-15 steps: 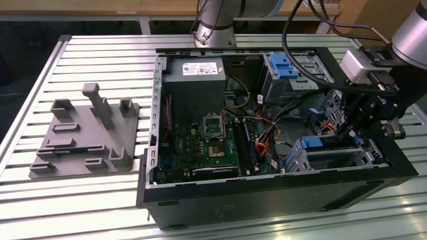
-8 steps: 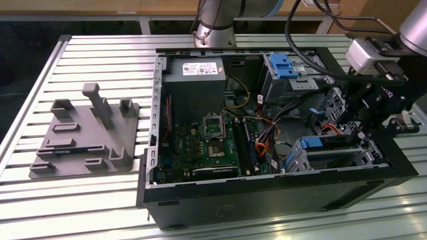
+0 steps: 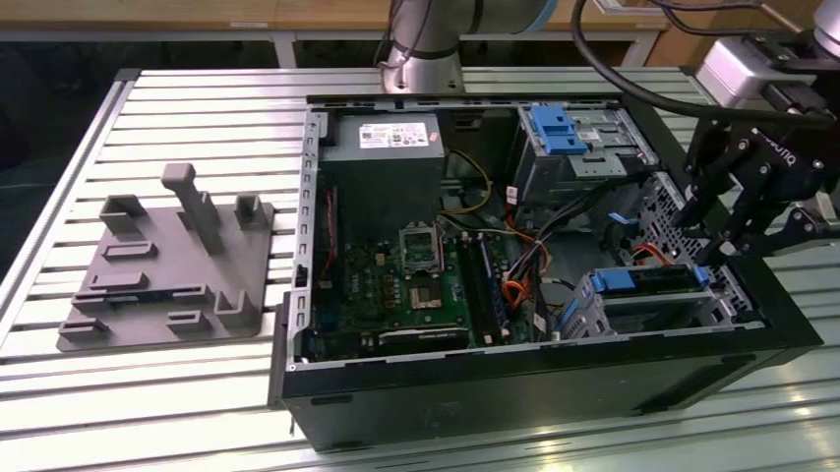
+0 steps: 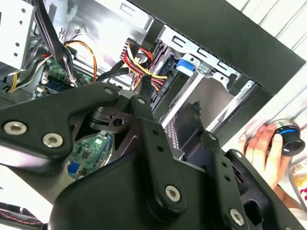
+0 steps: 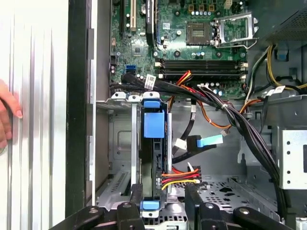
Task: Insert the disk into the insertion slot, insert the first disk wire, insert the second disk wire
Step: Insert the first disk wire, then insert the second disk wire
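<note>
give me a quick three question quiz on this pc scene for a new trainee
1. True or false: the disk sits inside the metal cage of the computer case.
2. What lies on the table at the exterior view's left of the case? A) a grey fixture plate B) a keyboard C) a screwdriver
3. Fill in: the open gripper is close to the disk's ___ plastic carrier.
Key: 1 true; 2 A; 3 blue

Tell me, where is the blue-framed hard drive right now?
The disk sits in the insertion slot, in the computer case's near corner on the exterior view's right, just beneath the end effector.
</note>
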`<state>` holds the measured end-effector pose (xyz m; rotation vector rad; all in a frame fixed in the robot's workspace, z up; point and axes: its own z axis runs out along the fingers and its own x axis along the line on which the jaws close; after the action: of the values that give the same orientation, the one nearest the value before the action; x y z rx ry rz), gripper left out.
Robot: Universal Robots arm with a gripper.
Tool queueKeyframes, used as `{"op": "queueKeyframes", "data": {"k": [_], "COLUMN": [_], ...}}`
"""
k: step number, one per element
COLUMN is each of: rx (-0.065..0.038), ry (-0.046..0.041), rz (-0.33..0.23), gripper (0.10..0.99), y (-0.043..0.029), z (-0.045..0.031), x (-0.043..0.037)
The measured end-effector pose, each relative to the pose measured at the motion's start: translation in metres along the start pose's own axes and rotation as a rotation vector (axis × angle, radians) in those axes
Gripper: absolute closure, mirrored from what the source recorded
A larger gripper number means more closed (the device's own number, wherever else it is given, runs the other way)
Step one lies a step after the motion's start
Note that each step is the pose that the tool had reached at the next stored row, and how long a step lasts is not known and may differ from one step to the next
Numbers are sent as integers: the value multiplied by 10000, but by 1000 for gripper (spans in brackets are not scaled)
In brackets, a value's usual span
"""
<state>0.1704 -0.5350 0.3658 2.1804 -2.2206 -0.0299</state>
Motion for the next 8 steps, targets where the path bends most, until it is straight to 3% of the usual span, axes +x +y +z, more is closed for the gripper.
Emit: {"op": "queueKeyframes", "data": {"k": [8], "rx": [-1], "ry": [-28], "rz": [-1], "gripper": [612], "y": [0], "z": [-1], "x": [0]}}
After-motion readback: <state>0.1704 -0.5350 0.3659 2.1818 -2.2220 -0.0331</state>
